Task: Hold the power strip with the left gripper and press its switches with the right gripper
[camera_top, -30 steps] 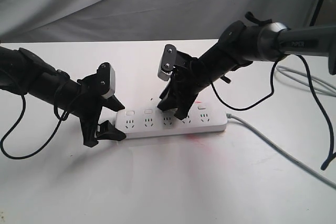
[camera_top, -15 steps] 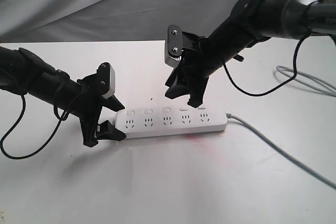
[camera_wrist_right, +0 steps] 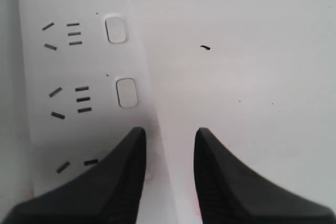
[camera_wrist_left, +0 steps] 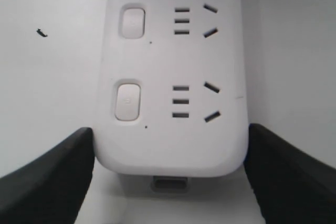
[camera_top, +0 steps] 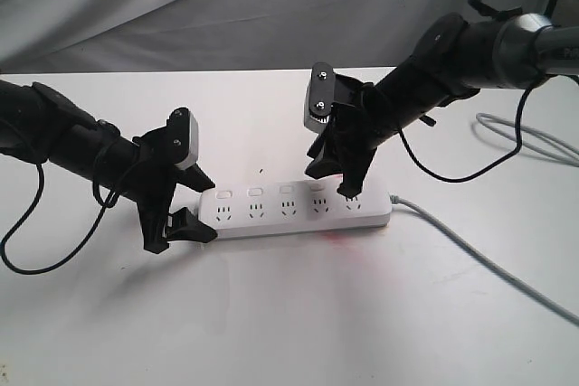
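Observation:
The white power strip (camera_top: 298,212) lies flat on the table, its grey cord (camera_top: 479,259) running off to the right. My left gripper (camera_top: 185,207), on the all-black arm, is shut on the strip's left end; its fingers (camera_wrist_left: 47,177) press both sides of the power strip (camera_wrist_left: 173,77). Two switches (camera_wrist_left: 128,101) show there. My right gripper (camera_top: 333,180), on the shiny grey arm, is raised over the strip's right part, jaws a little apart. One of its fingers (camera_wrist_right: 126,177) covers the switch row just past a visible switch (camera_wrist_right: 126,92); the other hangs over bare table.
A second grey cable (camera_top: 520,137) loops on the table at the far right. Grey cloth (camera_top: 226,6) hangs behind the white table (camera_top: 289,314). A faint red smear (camera_top: 339,238) marks the table just in front of the strip.
My right gripper lifted off the strip near the fourth socket, swung right and is still raised over the right part. The left gripper and the strip stayed put.

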You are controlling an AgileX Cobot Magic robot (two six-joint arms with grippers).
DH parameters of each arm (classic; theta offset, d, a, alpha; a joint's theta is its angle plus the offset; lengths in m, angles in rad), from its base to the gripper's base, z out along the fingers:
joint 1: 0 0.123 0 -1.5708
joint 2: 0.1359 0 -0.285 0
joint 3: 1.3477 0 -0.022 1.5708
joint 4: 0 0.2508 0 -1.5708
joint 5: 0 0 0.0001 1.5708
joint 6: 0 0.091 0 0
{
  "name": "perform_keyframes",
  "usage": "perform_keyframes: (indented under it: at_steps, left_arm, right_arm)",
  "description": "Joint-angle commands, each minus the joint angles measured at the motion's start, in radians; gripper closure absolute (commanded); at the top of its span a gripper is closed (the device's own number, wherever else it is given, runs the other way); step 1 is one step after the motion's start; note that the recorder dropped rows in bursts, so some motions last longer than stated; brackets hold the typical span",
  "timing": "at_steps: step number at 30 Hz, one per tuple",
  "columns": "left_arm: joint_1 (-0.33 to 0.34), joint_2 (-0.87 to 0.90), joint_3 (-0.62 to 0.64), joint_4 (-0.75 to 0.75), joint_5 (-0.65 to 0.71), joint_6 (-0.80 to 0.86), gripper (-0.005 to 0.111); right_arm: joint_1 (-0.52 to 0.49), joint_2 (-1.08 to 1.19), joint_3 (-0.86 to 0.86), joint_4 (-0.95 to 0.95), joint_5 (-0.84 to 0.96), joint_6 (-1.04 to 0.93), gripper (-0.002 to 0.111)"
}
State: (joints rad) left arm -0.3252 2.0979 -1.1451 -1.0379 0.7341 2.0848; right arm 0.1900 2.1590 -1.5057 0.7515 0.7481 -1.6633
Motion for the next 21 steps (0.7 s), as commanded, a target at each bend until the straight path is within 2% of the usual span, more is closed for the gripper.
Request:
perform_keyframes:
  at_steps: [1,21]
  left_arm:
    - [-0.003,0.001,-0.001,0.031,-0.017,0.009,0.040]
    - [-0.003,0.001,-0.001,0.031,-0.017,0.009,0.040]
  right_arm:
    - [-0.005,0.012,0.004,0.010,-0.008,-0.009,0.078]
    - [-0.002,0.067,0.004,0.006,-0.029,-0.010,0.078]
